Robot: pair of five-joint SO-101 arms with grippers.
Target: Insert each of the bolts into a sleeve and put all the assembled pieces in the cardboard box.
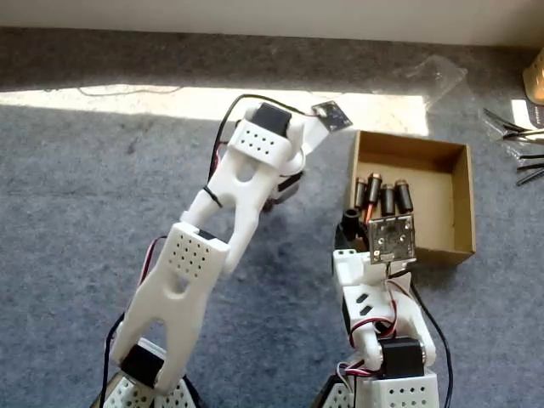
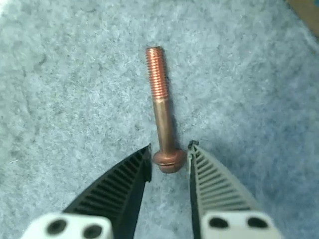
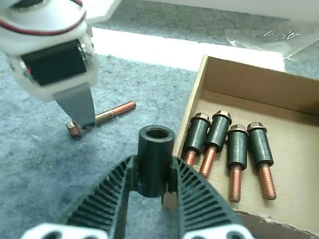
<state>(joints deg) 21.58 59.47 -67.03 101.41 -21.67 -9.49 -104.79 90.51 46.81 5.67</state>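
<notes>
A black sleeve (image 3: 156, 144) is held upright in the right pincer (image 3: 153, 167), which is clamped on it just outside the cardboard box (image 3: 249, 79). Four assembled pieces (image 3: 229, 149) are laid side by side inside the box. Farther from the box, a copper bolt (image 2: 162, 109) is seen lying on the grey carpet (image 2: 60, 99), its head flanked by the parted left pincer (image 2: 169, 154).
</notes>
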